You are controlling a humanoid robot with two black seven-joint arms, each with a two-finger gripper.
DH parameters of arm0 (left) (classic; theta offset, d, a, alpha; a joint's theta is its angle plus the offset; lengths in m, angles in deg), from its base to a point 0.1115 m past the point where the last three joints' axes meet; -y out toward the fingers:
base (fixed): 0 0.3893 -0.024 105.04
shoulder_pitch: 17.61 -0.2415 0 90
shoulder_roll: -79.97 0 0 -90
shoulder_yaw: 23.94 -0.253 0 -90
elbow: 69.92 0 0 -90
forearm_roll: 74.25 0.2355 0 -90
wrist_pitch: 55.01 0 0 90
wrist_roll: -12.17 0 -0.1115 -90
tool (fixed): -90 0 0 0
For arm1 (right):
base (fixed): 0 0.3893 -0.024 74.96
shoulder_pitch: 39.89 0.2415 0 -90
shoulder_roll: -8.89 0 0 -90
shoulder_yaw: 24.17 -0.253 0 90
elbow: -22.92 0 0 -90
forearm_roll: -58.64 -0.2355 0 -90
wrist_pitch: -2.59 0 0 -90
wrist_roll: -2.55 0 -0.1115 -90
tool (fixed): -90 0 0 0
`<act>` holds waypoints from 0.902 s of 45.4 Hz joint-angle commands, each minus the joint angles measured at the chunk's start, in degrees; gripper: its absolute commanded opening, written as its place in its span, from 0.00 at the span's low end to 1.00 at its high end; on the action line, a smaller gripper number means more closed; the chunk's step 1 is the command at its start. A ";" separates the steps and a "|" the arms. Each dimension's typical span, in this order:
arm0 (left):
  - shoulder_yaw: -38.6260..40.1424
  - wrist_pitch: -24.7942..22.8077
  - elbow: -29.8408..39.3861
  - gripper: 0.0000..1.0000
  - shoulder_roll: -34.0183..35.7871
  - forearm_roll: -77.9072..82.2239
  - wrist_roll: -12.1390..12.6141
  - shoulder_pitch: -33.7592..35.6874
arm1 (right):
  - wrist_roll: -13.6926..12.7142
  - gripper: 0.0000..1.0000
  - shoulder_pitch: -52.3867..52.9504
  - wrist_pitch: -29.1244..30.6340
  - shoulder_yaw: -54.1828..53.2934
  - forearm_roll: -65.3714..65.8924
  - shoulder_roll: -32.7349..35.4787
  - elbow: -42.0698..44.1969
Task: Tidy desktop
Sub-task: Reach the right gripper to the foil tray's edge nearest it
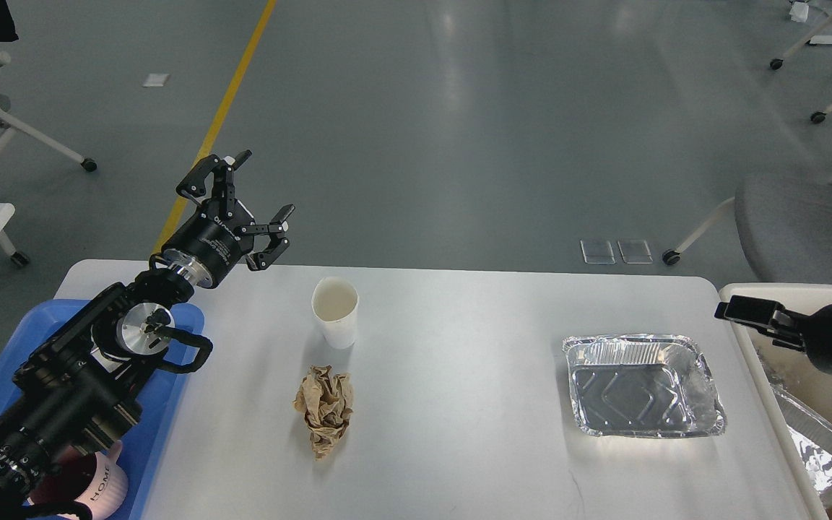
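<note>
The white-grey desktop (pixel 459 433) holds a white paper cup (pixel 334 310) standing upright, a crumpled brown paper ball (pixel 324 408) just in front of it, and an empty foil tray (pixel 640 386) at the right. My left gripper (pixel 264 184) is open and empty, raised over the desktop's far left edge, to the left of the cup and apart from it. My right gripper (pixel 744 312) reaches in from the right over the cream bin, just right of the foil tray. It is dark and seen end-on, so its fingers cannot be told apart.
A blue tray (pixel 163 412) lies at the left under my left arm, with a pink mug (pixel 102 484) at its near end. A cream bin (pixel 784 290) at the right holds another foil tray (pixel 820 448). A grey chair (pixel 806 231) stands beyond the bin.
</note>
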State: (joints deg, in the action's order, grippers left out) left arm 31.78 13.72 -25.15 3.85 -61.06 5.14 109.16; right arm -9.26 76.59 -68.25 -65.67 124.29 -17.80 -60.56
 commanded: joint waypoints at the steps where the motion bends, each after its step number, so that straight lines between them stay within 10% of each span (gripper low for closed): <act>1: 0.00 -0.01 0.13 0.98 0.36 0.00 0.00 -0.12 | 0.64 0.99 0.24 0.70 2.47 2.55 -2.23 1.74; 24: 0.09 -0.01 0.40 0.98 1.06 0.00 0.00 -0.64 | 0.73 1.00 9.82 4.48 15.56 7.82 -14.00 15.10; 41: 0.09 -0.09 1.54 0.98 2.20 0.09 -0.09 -2.05 | 5.65 1.00 18.43 10.98 26.73 15.82 -21.74 24.67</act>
State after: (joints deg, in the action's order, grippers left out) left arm 31.87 13.68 -24.18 5.61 -60.99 5.09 107.64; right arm -4.82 92.28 -59.34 -41.68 137.90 -36.96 -38.96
